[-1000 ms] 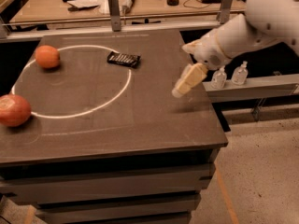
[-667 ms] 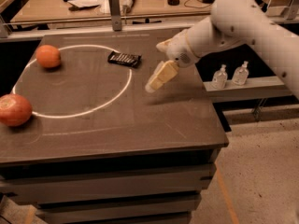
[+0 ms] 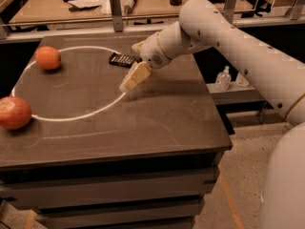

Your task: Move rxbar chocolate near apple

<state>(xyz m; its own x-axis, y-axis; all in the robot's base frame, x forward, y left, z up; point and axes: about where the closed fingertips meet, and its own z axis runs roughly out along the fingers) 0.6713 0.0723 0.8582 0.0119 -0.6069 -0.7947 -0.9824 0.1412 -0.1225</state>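
The rxbar chocolate [image 3: 123, 59] is a small flat black wrapper with pale lettering, lying at the far side of the dark table across the line of a white ring. The apple [image 3: 14, 112] is the larger reddish fruit with a pale top patch, at the table's left edge. My gripper [image 3: 131, 79] hangs just right of and in front of the bar, its pale fingers pointing down-left, a little above the table, holding nothing that I can see.
A smaller orange fruit [image 3: 48, 57] sits at the far left inside the white ring [image 3: 90, 111]. The dark table [image 3: 157, 123] ends at right and front edges. Small bottles [image 3: 223, 78] stand on a lower shelf at right. A cluttered wooden bench [image 3: 95, 4] lies behind.
My arm has swung left across the table, bringing the gripper from the right side to just beside the black bar. The fruits and bar have not moved.
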